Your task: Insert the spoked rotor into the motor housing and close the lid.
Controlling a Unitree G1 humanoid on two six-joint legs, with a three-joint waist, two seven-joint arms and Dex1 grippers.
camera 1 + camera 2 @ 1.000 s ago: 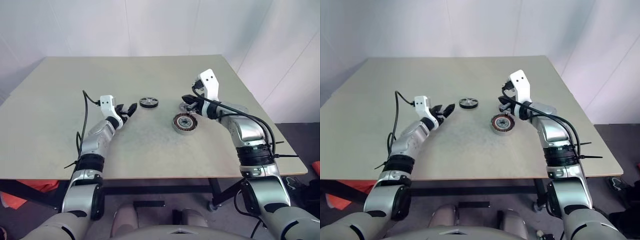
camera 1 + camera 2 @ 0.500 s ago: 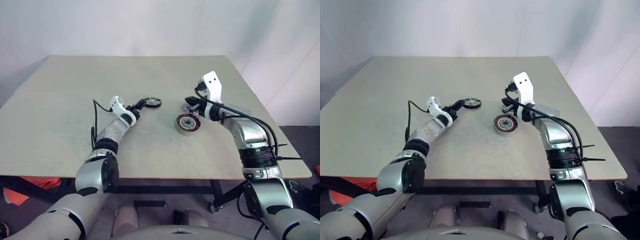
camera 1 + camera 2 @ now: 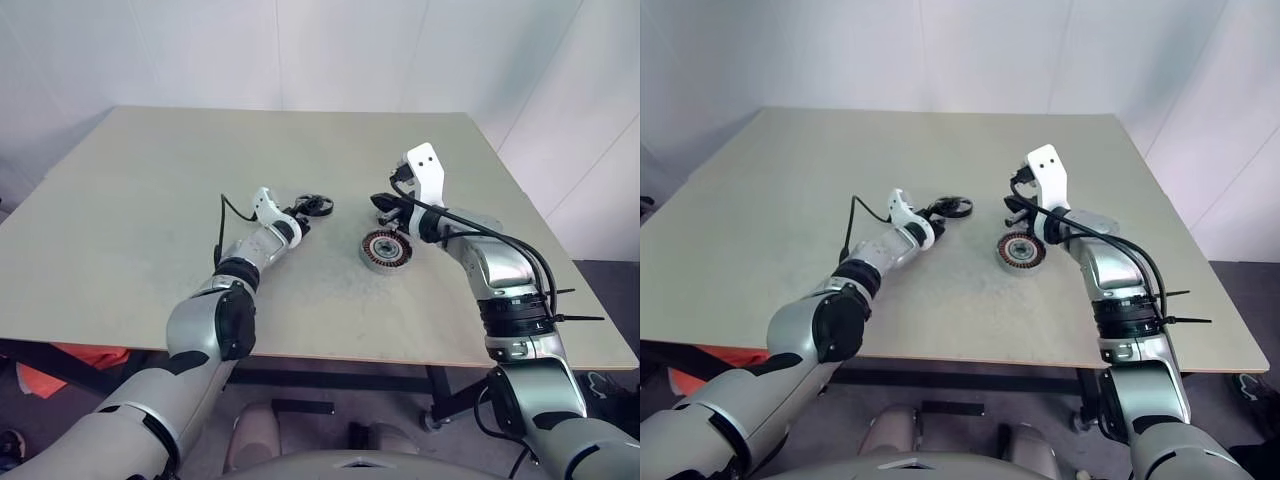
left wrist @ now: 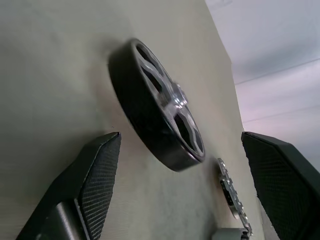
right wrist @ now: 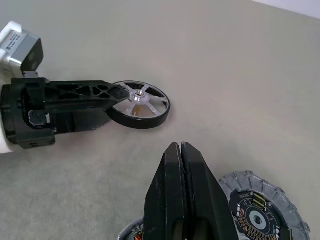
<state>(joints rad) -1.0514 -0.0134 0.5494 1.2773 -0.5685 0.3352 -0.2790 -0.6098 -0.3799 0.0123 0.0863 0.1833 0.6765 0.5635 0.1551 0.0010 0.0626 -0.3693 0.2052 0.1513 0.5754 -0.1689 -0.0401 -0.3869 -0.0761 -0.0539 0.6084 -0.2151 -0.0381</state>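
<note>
The spoked rotor [image 5: 140,104] is seen lying flat on the tabletop [image 3: 120,200], at ten o'clock from the motor housing [image 3: 385,249]. It is flanked by the spread fingers of the left hand [image 4: 175,190], ungripped. The right hand [image 5: 182,165] is held clenched and empty above the housing.

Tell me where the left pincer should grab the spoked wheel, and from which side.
Probably across the black rim of the spoked wheel, coming in level from the robot's left. It lies flat on the table, spoked face up, so only the rim wall offers opposing sides. The left pincer is open, one finger on each side of the wheel.
</note>
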